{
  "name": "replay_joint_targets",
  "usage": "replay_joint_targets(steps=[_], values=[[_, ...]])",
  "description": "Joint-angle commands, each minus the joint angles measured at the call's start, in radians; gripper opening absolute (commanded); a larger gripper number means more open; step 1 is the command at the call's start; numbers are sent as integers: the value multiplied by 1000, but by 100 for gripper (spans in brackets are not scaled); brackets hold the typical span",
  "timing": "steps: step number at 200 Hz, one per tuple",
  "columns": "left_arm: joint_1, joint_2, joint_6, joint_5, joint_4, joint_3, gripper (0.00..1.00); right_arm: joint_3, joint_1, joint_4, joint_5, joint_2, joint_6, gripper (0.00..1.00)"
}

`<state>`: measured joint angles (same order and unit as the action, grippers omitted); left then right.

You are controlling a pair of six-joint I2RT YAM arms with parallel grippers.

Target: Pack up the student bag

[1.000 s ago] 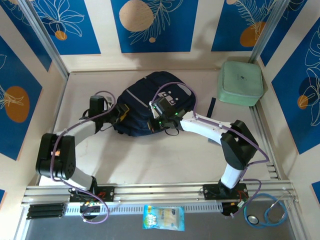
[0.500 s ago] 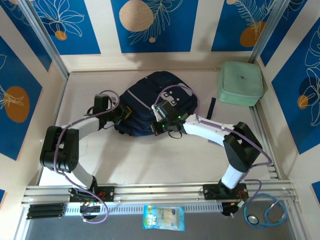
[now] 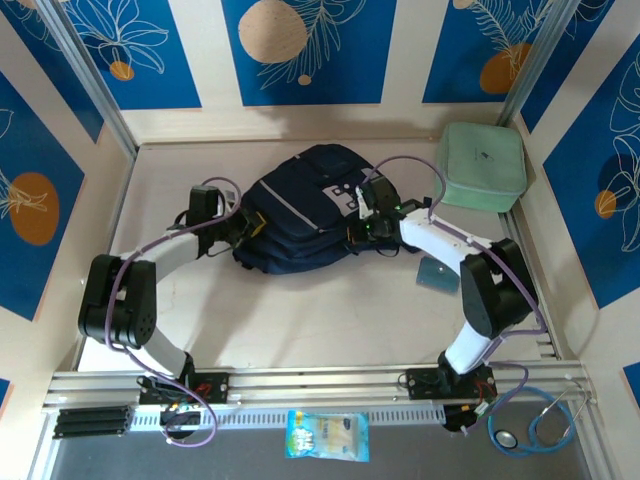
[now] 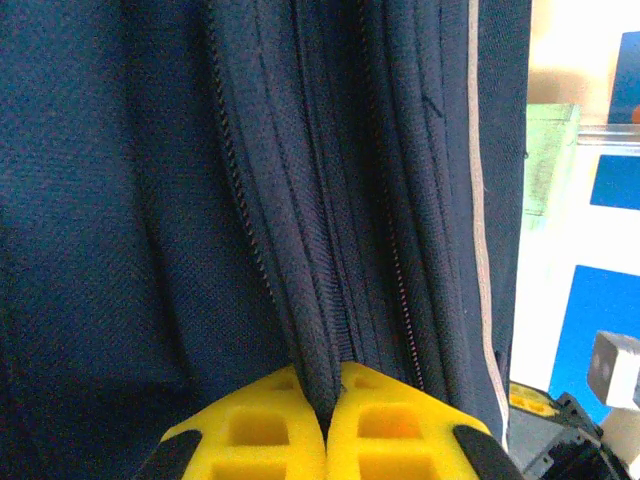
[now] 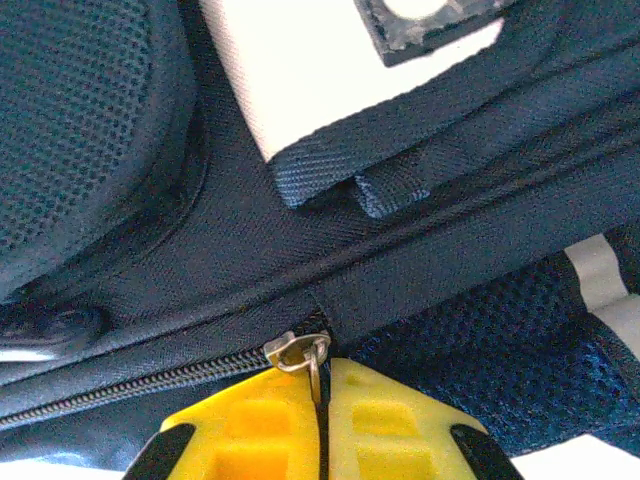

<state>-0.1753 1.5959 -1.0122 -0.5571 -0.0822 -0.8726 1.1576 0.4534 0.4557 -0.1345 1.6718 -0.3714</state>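
Student bag [image 3: 300,215] lying crosswise between both arms, far middle of table [image 3: 300,310].
Zipper pull [image 5: 300,353] pinched tight in right gripper [image 5: 322,390]; fabric fold [image 4: 310,330] clamped in left gripper [image 4: 328,400]; zip track running between.

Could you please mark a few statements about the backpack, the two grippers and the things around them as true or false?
1. The right gripper is shut on the backpack's zipper pull. True.
2. The left gripper hangs open in the air. False: it is shut, pinching a fold of the backpack's fabric.
3. The pale green zip case lies on top of the backpack. False: it sits apart from it, in the far right corner.
4. A stethoscope lies at the near right corner of the top view. True.
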Motion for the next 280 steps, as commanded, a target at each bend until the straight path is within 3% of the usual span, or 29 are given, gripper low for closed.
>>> replay_joint_targets(steps=[1, 31, 54, 96, 109, 188, 232, 280], values=[[26, -38, 26, 57, 10, 24, 0, 66, -80, 166, -124, 40, -72, 14], [22, -48, -4, 38, -26, 38, 0, 71, -76, 157, -115, -1, -99, 36], [12, -53, -22, 29, -45, 47, 3, 28, -55, 100, -18, -93, -93, 51], [-8, -69, -76, 52, -104, 91, 9, -63, 36, -97, 199, -172, -171, 63], [-10, -68, -86, 54, -118, 102, 10, -63, 67, -140, 206, -142, -199, 65], [-22, -63, -100, 29, -151, 124, 13, 136, 114, -120, 163, 95, -198, 68], [-30, -50, -97, 11, -152, 103, 15, 117, 158, -137, 246, 103, -138, 67], [-36, -38, -109, 34, -170, 97, 15, 58, 231, -87, 209, 35, -152, 64]])
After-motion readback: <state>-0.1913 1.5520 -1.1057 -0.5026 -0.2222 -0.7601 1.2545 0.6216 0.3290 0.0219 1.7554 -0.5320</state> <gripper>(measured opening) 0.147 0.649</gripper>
